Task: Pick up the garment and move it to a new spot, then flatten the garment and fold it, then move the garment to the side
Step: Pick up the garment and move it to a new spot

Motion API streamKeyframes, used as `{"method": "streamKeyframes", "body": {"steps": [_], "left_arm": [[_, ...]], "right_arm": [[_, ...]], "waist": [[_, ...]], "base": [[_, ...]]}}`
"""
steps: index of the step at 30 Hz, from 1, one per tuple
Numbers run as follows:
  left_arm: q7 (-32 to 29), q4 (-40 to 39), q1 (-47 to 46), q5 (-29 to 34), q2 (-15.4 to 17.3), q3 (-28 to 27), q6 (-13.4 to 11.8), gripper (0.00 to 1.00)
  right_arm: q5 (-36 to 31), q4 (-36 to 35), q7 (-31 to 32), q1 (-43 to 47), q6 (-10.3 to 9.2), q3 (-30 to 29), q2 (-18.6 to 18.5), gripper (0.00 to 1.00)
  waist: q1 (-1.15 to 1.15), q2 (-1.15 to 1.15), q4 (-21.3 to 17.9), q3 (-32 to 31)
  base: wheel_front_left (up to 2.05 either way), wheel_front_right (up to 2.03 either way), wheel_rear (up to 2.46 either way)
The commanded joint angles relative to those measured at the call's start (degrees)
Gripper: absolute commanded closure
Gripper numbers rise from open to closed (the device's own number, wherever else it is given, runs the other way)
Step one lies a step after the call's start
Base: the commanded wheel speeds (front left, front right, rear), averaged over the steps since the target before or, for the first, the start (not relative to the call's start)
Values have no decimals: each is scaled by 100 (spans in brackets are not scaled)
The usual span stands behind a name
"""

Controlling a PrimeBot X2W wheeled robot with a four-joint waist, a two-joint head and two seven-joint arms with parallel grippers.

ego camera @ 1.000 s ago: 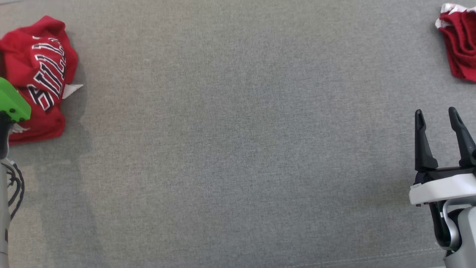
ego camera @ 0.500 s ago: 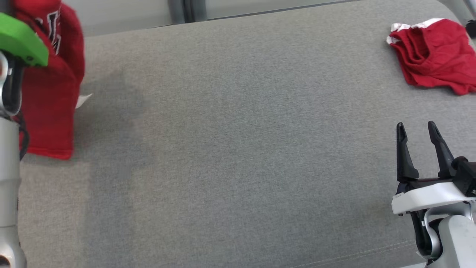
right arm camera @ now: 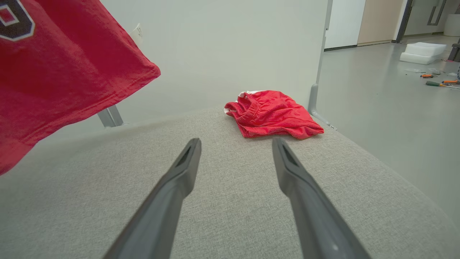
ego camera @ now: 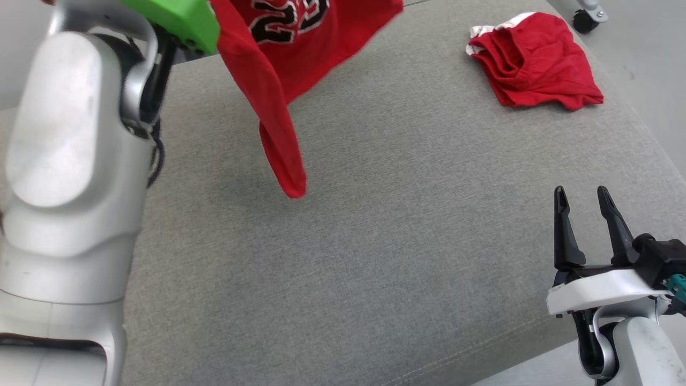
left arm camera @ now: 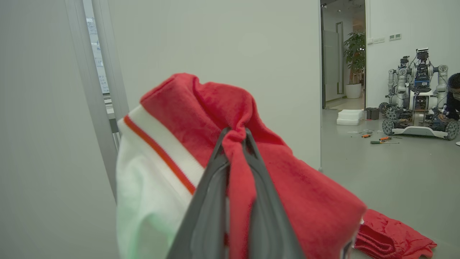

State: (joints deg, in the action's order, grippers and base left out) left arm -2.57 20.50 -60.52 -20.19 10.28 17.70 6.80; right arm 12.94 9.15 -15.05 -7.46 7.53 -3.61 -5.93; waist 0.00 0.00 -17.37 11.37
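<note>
The garment (ego camera: pixel 300 48) is a red jersey with dark, white-edged numbers and a white, red-striped trim. It hangs in the air above the grey padded surface (ego camera: pixel 375 241), its lowest tip near the middle. In the left wrist view my left gripper (left arm camera: pixel 235 131) is shut on a pinched fold of the garment (left arm camera: pixel 294 194). My raised left arm (ego camera: pixel 75 161) stands at the left of the head view. My right gripper (ego camera: pixel 581 193) is open with nothing in it at the lower right, low over the surface. The right wrist view shows my right gripper (right arm camera: pixel 237 142), and the garment (right arm camera: pixel 54 72) hangs at its upper left.
Crumpled red shorts (ego camera: pixel 536 64) lie at the far right corner of the surface, ahead of the right gripper's fingers as the red shorts (right arm camera: pixel 273 113). The surface's edge drops to grey floor on the right. Another robot (left arm camera: pixel 413 100) and a person (left arm camera: pixel 453 97) are far back.
My left gripper has lifted the garment off the surface at the left, and it now hangs unfurled in the air. The head view itself has shifted. The right gripper stays open.
</note>
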Motion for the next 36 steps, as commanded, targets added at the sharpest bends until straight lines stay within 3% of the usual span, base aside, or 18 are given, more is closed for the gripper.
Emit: {"method": "streamKeyframes", "body": {"steps": [1, 16, 19, 20, 21, 22, 36], "left_arm": [[65, 76, 244, -21, -56, 44, -29, 100], [1038, 1046, 2807, -302, -448, 318, -393, 100], [1164, 1211, 3192, -419, -490, 306, -353, 100], [1219, 1254, 3278, -406, -481, 332, -368, 66], [1263, 1283, 3332, -413, -478, 333, -374, 5], [1323, 1311, 3379, -444, -481, 312, -381, 0], [1777, 500, 3651, -198, -222, -76, -593, 0]], "right_arm": [[17, 21, -17, -15, -9, -1, 19, 0], [-5, 99, -17, 89, -9, 75, 59, 0], [9, 120, -17, 118, -9, 118, 43, 0], [10, 130, -17, 133, -9, 142, 36, 0], [7, 133, -17, 146, -9, 145, 30, 0], [-3, 139, -17, 155, -9, 152, 26, 0], [-71, 51, -17, 363, -9, 250, 11, 0]], "waist": [[0, 0, -160, 7], [0, 0, 210, -7], [0, 0, 329, -41], [0, 0, 368, -58], [0, 0, 405, -76], [0, 0, 446, -102], [0, 0, 1120, -597]], "base": [[0, 0, 0], [0, 0, 0], [0, 0, 0], [0, 0, 0], [0, 0, 0], [0, 0, 0], [0, 0, 0]]}}
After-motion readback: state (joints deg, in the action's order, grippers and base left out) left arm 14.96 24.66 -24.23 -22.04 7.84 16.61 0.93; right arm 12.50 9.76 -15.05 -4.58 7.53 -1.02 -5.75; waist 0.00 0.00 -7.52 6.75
